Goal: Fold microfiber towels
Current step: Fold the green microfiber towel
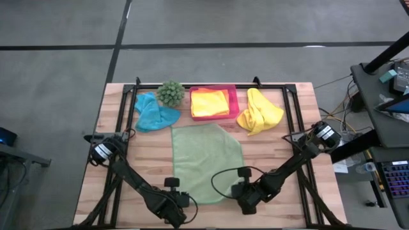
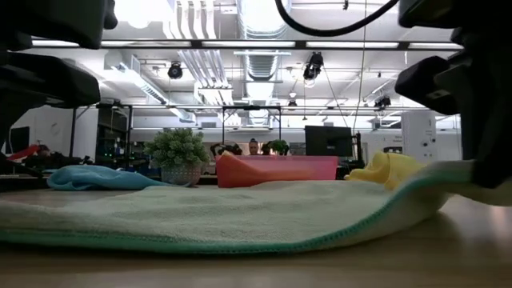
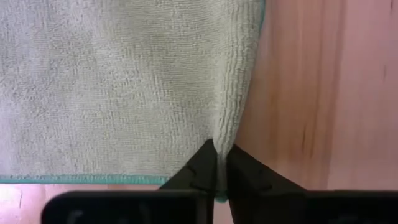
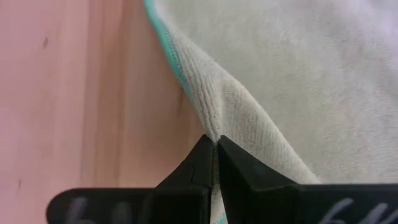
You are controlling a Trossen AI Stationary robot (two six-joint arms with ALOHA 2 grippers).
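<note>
A light green towel [image 1: 206, 160] lies spread on the wooden table, its far right corner cut off at a slant. My left gripper [image 1: 179, 211] is shut on it at the near left corner, and my right gripper [image 1: 246, 203] is shut on it at the near right corner. In the low view the towel's right end [image 2: 448, 180] rises off the table while the rest [image 2: 200, 216] lies flat. At the far side rest a teal blue towel [image 1: 153, 114], a crumpled yellow towel [image 1: 259, 112] and a folded yellow one [image 1: 209, 103] in the tray. My left gripper pinches a small pucker of the green towel [image 3: 219, 138] between its two fingers, just inside the near left corner. The fingers come from above, pointing steeply down. The cloth around them lies flat on the table. My right gripper pinches a raised ridge of the green towel [image 4: 214, 127] by its teal-stitched edge, near the near right corner. Its fingers slant down from the near right. That end of the towel is lifted off the table and slopes down to the flat part.
A pink tray [image 1: 234, 102] stands at the far middle, with a small spiky green plant [image 1: 170, 92] to its left. A black frame [image 1: 291, 121] runs along the table's sides. Bare wood [image 1: 115, 191] shows left and right of the green towel.
</note>
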